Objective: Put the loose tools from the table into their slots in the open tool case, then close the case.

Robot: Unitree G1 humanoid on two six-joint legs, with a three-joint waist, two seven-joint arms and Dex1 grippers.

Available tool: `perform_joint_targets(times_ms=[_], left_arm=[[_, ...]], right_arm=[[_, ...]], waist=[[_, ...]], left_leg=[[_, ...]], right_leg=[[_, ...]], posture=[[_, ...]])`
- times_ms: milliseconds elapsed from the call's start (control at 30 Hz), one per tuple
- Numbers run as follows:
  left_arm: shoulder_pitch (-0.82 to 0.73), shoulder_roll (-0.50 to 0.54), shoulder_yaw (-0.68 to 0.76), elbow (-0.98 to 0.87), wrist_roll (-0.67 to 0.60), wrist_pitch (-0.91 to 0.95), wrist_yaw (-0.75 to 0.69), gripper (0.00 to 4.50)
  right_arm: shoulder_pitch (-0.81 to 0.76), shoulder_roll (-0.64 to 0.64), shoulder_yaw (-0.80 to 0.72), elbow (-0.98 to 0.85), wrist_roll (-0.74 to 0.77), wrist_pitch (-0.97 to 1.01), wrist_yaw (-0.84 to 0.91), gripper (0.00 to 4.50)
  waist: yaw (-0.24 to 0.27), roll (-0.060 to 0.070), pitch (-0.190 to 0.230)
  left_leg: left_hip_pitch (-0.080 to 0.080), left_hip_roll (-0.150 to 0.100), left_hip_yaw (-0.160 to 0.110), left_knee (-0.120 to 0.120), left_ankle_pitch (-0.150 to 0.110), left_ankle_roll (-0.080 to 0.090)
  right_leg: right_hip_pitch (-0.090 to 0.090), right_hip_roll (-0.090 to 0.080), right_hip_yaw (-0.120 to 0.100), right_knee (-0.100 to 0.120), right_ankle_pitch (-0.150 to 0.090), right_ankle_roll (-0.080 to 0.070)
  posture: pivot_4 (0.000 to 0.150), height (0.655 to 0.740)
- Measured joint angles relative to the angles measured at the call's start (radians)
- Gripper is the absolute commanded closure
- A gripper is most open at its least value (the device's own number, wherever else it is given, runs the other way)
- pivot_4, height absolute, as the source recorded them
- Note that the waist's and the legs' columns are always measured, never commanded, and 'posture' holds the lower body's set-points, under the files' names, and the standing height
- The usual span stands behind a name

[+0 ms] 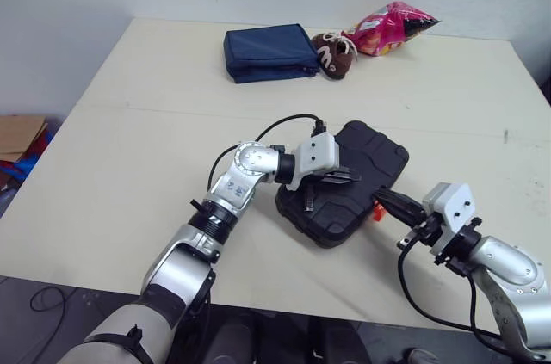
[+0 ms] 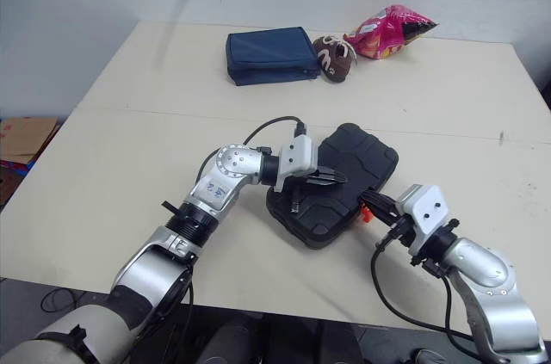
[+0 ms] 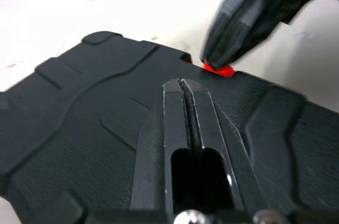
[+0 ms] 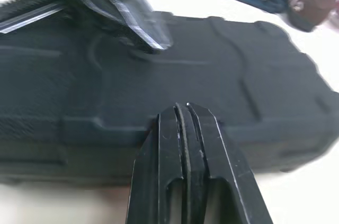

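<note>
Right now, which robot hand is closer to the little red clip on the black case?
Right. The right gripper is right beside the red clip at the edge of the black case; the left gripper rests on its lid, farther in.

- No text, brand or number can be read anywhere.
- The pink snack bag [image 1: 392,28] on the table carries printed markings, too small to make out.
- The brown soft item [image 1: 334,54] beside it bears a white squiggle that cannot be read as a letter.
</note>
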Motion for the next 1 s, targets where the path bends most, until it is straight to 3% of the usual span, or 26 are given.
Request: perform_joint_targets(times_ms=[167, 367, 567, 733, 1000], left_arm=[[0.006, -0.007, -0.004, 0.009, 0.007, 0.001, 0.02, 4.5], [0.039, -0.004, -0.004, -0.038, 0.013, 0.036, 0.029, 4.5], [0.07, -0.003, -0.025, -0.092, 0.016, 0.084, 0.016, 4.5], [0.071, -0.002, -0.031, -0.101, 0.016, 0.103, 0.015, 4.5], [0.07, 0.014, -0.043, -0.106, 0.026, 0.133, 0.019, 4.5]], right_arm=[[0.002, 0.001, 0.004, 0.0, -0.023, 0.001, -0.01, 4.47], [0.115, -0.003, -0.033, 0.022, -0.041, -0.003, -0.002, 4.47], [0.187, -0.006, -0.076, 0.027, -0.035, -0.004, 0.021, 4.47], [0.193, 0.0, -0.076, 0.03, -0.016, 0.03, 0.026, 4.47], [0.028, 0.054, 0.063, 0.153, -0.084, 0.057, 0.001, 4.47]], waist=[[0.0, -0.001, -0.005], [-0.001, -0.001, -0.012], [-0.002, -0.001, -0.012], [-0.002, -0.001, -0.012], [-0.005, 0.002, -0.015]], left_leg=[[0.001, 0.0, 0.0, 0.0, 0.0, 0.0], [0.002, 0.0, -0.001, -0.001, 0.0, 0.0], [0.016, 0.001, -0.002, -0.006, -0.001, 0.0], [0.016, 0.001, -0.002, -0.005, -0.001, 0.0], [0.017, 0.001, -0.002, -0.004, -0.001, 0.0]], right_leg=[[0.001, 0.0, 0.0, 0.0, 0.0, 0.0], [0.004, 0.0, -0.001, -0.002, 0.0, 0.0], [0.017, 0.0, -0.001, -0.007, 0.0, 0.0], [0.017, 0.0, 0.002, -0.007, 0.0, 0.0], [0.017, 0.0, 0.002, -0.008, 0.0, 0.0]], posture=[[0.15, 0.74], [0.15, 0.74], [0.15, 0.74], [0.15, 0.74], [0.15, 0.74]])
